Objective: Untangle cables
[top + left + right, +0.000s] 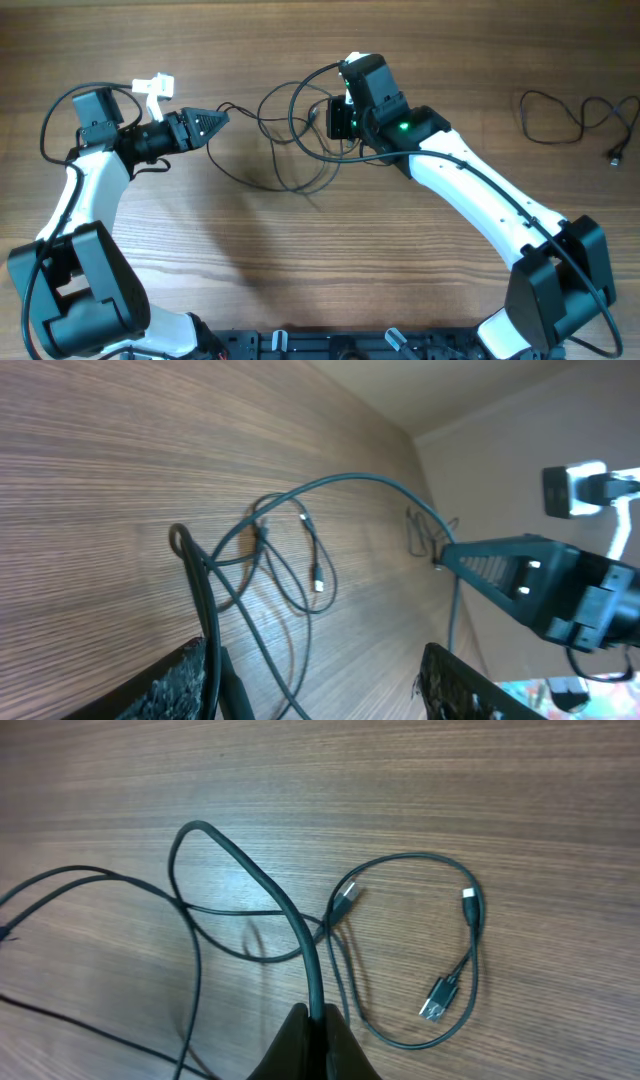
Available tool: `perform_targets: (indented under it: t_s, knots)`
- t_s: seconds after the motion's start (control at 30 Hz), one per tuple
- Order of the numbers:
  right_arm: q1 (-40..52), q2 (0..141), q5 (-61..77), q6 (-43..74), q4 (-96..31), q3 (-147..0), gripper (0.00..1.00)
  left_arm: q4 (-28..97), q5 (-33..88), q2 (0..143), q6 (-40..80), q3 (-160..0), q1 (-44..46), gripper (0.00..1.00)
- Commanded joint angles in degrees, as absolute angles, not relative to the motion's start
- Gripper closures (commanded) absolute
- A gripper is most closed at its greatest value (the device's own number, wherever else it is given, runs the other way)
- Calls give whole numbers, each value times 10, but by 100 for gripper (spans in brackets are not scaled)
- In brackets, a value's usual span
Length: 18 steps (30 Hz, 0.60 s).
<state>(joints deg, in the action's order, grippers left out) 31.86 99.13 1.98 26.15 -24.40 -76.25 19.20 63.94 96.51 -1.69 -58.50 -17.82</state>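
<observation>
1. We see the right tool pinched tight on one strand of the cables. In its wrist view the fingertips meet at the bottom edge. The strand rises straight out of them, arcs away, and drops back to the tabletop.
2. Only the tips of that tool show in its wrist view, because the frame cuts off the rest. From overhead the arm's own body covers the fingers, so we cannot check the grip there.
3. Just ahead of the right tool lies a thin loop with small plugs at its ends. We cannot tell which plug belongs to which cord.
4. The left tool stands wide, with its fingers far apart at the bottom of its wrist view. One strand runs close along the inner edge of one finger, but we cannot tell whether it touches.
5. Ahead of the left tool the cables cross in several loops on the tabletop, and one arc lifts off toward the right tool.
6. Overhead, the tangle lies between the two tools, nearer the right one. We cannot count the cords in it.
7. A separate cable lies well apart from both tools, out beyond the right arm. Its outer loop reaches the frame edge.
8. A white camera mount sits just behind the left tool, beside the arm's wrist. Its details are too small to make out.
</observation>
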Motion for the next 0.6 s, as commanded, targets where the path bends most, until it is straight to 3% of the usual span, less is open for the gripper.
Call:
perform_targets:
  t_s: [0.0, 0.2, 0.33, 0.5, 0.57]
  knots:
    - [300, 999, 44, 270, -246, -765, 95, 191, 608, 968, -23, -581, -177, 32]
    - [229, 999, 224, 272, -256, -765, 92, 191, 605, 968, -21, -581, -177, 38]
    - [188, 999, 326, 271, -266, -765, 91, 190, 605, 968, -21, -581, -177, 47]
    - [174, 999, 348, 270, -278, -765, 94, 190, 603, 968, -21, -581, -177, 53]
    - [174, 999, 348, 270, -278, -765, 96, 190, 601, 968, -21, -581, -177, 61]
